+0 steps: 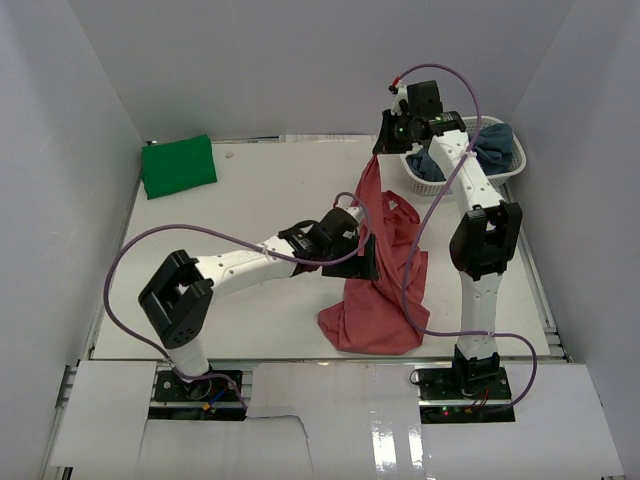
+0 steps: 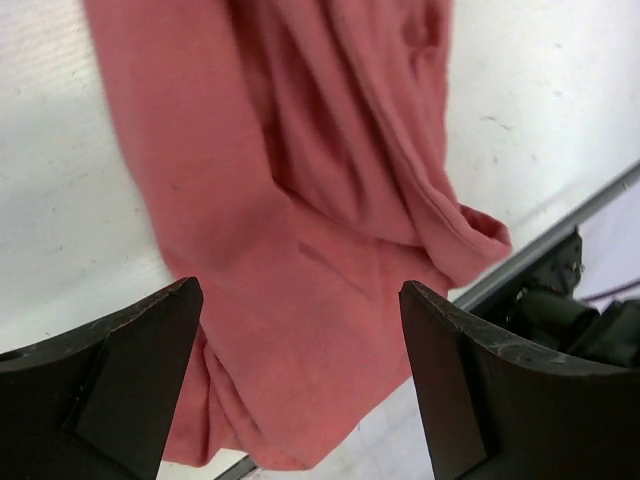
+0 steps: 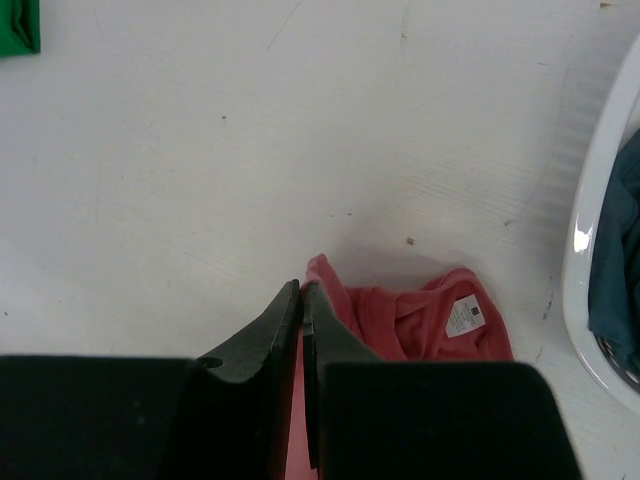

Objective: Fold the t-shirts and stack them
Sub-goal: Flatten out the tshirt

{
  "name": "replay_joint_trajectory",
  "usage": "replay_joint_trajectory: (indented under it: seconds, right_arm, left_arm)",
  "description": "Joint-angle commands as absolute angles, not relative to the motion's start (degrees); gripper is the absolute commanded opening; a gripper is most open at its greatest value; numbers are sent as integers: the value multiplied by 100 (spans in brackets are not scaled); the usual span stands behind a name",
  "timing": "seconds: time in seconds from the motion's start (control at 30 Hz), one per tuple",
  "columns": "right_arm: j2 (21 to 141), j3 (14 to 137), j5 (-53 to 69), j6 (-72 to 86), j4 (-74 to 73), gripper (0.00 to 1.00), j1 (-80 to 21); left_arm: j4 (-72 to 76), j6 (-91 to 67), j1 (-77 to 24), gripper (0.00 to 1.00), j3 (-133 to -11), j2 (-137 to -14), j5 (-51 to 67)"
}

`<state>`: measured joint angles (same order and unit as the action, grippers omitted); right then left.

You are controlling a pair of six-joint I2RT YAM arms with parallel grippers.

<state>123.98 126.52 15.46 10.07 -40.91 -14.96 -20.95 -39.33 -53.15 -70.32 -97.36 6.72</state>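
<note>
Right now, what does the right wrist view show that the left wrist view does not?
Only right wrist: a corner of the bright green cloth t-shirt, the white plastic lattice basket holding dusty grey-blue cloth, and the right end effector shut on the salmon-red cloth t-shirt. Only left wrist: the open left end effector and the table's metal edge rail. Both: that t-shirt and the white table.

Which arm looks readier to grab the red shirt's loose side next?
Left, probably: the left gripper is open close beside the shirt. The right gripper is shut on the shirt's top, holding it up, so it is busy.
</note>
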Motion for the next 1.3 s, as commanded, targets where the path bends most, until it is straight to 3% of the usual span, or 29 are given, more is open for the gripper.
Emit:
replay_joint_trajectory:
  seconds: [0.0, 0.37, 0.6, 0.77, 1.13, 1.27]
  right_arm:
    - [12173, 12595, 1679, 958, -3806, 8, -1459]
    - [12182, 12498, 1652, 914, -3788, 8, -1459]
    - [12225, 12525, 1661, 923, -3779, 8, -1459]
    - [12226, 12533, 1661, 914, -3771, 8, -1459]
    - [12217, 12533, 1758, 826, -3762, 8, -1459]
    - [12226, 12524, 1784, 826, -3762, 8, -1459]
  left_arm:
    - [-2583, -4903, -5484, 91, -7470, -9922, 89]
    - [-3621, -5572, -6091, 91, -9289, -10758, -378]
    - [-3823, -5950, -6187, 90, -9272, -10810, -272]
    - [-3858, -6029, -6214, 82, -9413, -11030, -220]
    - [-3858, -6179, -6293, 80, -9975, -11540, -88]
    - [-3858, -6109, -6293, 74, -10055, -11601, -88]
